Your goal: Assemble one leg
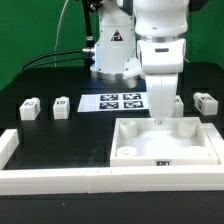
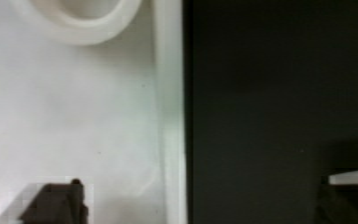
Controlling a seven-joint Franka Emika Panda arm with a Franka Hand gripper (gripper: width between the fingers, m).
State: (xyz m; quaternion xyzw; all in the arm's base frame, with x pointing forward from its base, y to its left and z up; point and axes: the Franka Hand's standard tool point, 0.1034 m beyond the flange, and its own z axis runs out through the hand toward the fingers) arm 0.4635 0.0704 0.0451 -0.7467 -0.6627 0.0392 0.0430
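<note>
Nearest the exterior camera lay a long white border bar [image 1: 60, 176], running along the table's front with a short arm turning back at the exterior view's left. Behind it four small white blocks stood on the black table [image 1: 45, 85], three well apart from the gripper and one partly hidden behind its arm. One leg [image 1: 29, 108] and a second leg [image 1: 61, 106] stood side by side at the exterior view's left, and a third leg [image 1: 205, 102] at its right, each with a dark tag facing the camera. Between them the marker board [image 1: 120, 101] lay flat. The gripper [image 1: 160, 120] hung low over the rear of the tray piece [image 1: 195, 155]. In the wrist view its fingers [image 2: 55, 203] were spread wide, straddling the tray's edge, with white tray on one side and black table on the other. A round recess [image 2: 78, 20] showed farther along the tray.
</note>
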